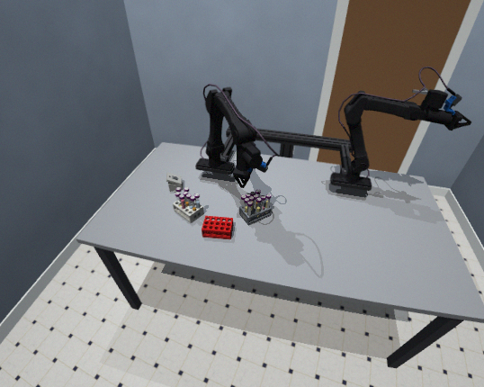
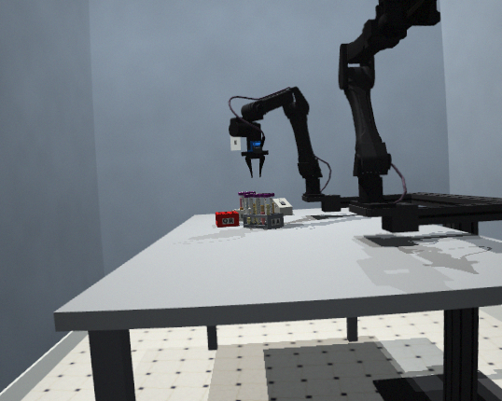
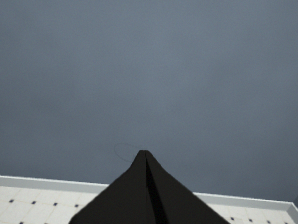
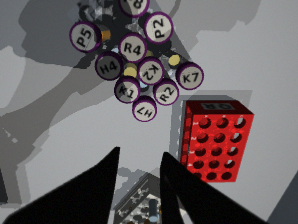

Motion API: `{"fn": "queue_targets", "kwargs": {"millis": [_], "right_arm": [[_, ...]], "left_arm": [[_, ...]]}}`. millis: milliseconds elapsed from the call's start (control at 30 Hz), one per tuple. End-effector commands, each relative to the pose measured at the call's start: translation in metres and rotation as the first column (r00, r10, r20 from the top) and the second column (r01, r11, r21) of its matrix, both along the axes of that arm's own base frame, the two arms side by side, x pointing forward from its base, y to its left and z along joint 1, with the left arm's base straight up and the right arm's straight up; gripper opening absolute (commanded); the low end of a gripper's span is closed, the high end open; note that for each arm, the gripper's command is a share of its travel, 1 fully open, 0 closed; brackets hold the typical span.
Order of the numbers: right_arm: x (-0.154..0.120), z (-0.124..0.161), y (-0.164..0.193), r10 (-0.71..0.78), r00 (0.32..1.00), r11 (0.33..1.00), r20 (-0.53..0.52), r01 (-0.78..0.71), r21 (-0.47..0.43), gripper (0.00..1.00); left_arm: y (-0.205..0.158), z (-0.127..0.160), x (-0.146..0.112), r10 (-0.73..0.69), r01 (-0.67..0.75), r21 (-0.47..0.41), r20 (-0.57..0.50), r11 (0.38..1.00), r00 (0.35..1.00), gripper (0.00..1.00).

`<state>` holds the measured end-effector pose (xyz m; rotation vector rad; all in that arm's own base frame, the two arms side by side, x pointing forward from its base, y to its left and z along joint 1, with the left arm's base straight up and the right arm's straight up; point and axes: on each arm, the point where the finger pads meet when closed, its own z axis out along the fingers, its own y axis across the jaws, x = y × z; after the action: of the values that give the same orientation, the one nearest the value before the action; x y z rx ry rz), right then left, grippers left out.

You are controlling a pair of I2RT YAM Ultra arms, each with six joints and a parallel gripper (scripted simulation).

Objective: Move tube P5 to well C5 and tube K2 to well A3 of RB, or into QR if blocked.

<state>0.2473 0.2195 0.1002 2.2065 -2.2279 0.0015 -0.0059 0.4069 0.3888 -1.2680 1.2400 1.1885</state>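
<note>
The grey rack RA (image 1: 256, 217) (image 2: 276, 222) holds several purple-capped tubes. In the right wrist view the caps P5 (image 4: 84, 36) and K2 (image 4: 150, 71) are readable; P5 is at the group's outer left, K2 among other tubes. The white rack RB (image 1: 185, 213) (image 4: 148, 180) holds several tubes and is partly hidden by the fingers in the right wrist view. The red rack QR (image 1: 217, 234) (image 2: 236, 219) (image 4: 212, 130) shows no tubes. My right gripper (image 1: 242, 184) (image 2: 256, 176) (image 4: 140, 157) is partly open and empty, above the racks. My left gripper (image 1: 470, 121) (image 3: 143, 158) is shut and empty, raised far from the racks.
A small pale box (image 1: 175, 181) (image 2: 284, 205) stands behind RB, near the right arm's base; its label is too small to read. Tubes K7 (image 4: 189, 76), R2 (image 4: 166, 93) and K1 (image 4: 127, 90) stand close around K2. QR stands between RA and RB, toward the table's front.
</note>
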Motion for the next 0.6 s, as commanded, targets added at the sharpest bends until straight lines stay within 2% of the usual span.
{"fn": "queue_targets", "kwargs": {"millis": [0, 267, 433, 467, 567], "right_arm": [[0.002, -0.006, -0.005, -0.005, 1.000, 1.000, 0.004, 0.004, 0.007, 0.30], [0.003, -0.028, -0.005, -0.003, 1.000, 1.000, -0.011, 0.003, -0.006, 0.30], [0.005, -0.031, -0.005, -0.006, 1.000, 1.000, -0.006, 0.006, -0.001, 0.30], [0.010, -0.024, 0.000, -0.007, 1.000, 1.000, 0.018, 0.006, 0.019, 0.30], [0.005, -0.040, -0.005, -0.006, 1.000, 1.000, -0.011, 0.006, -0.006, 0.30]], "left_arm": [[-0.009, 0.027, -0.001, -0.001, 0.001, 0.059, -0.007, 0.998, 1.000, 0.00], [-0.009, 0.027, -0.001, -0.001, 0.001, 0.059, -0.007, 0.998, 1.000, 0.00], [-0.009, 0.027, -0.001, -0.001, 0.001, 0.059, -0.007, 0.998, 1.000, 0.00], [-0.009, 0.027, -0.001, -0.001, 0.001, 0.059, -0.007, 0.998, 1.000, 0.00], [-0.009, 0.027, -0.001, -0.001, 0.001, 0.059, -0.007, 0.998, 1.000, 0.00]]}}
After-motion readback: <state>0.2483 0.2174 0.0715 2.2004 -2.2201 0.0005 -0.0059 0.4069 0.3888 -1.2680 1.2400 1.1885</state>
